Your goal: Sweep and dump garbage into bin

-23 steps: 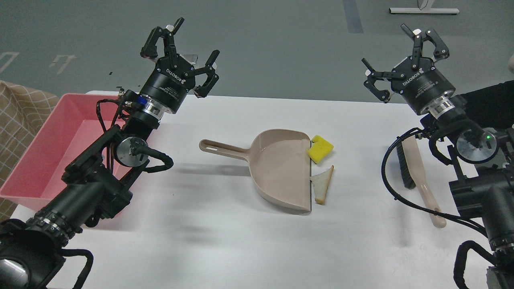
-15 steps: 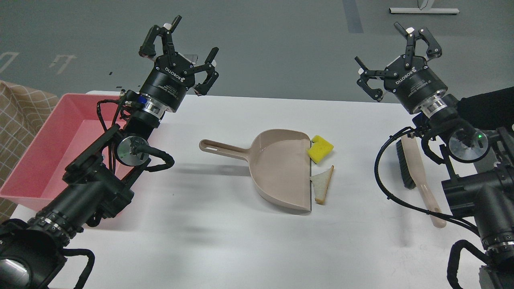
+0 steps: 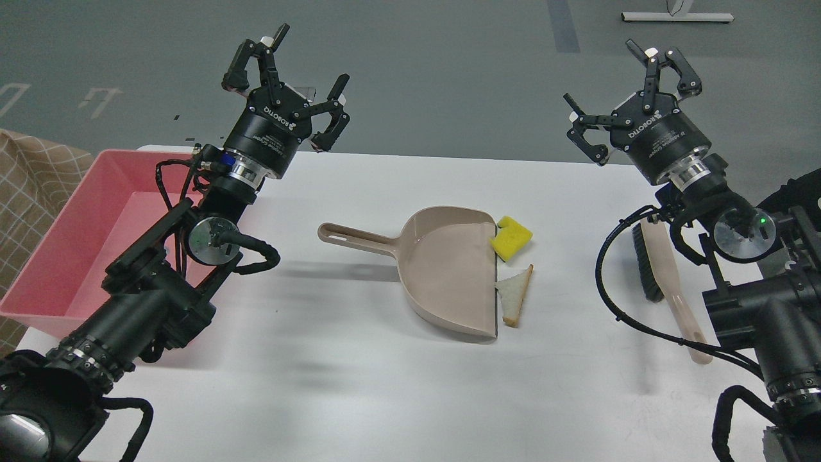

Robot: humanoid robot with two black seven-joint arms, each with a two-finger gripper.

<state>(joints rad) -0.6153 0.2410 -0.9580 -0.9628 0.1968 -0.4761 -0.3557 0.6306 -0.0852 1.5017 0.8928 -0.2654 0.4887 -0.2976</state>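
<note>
With both the left gripper [image 3: 287, 82] and right gripper [image 3: 632, 91] raised, jaws wide open and empty, a careless brush [image 3: 662, 276] stroke could flick the sponge [image 3: 511, 238] or bread slice [image 3: 515, 294] past the dustpan [image 3: 442, 269] across the surface [image 3: 359, 385].
</note>
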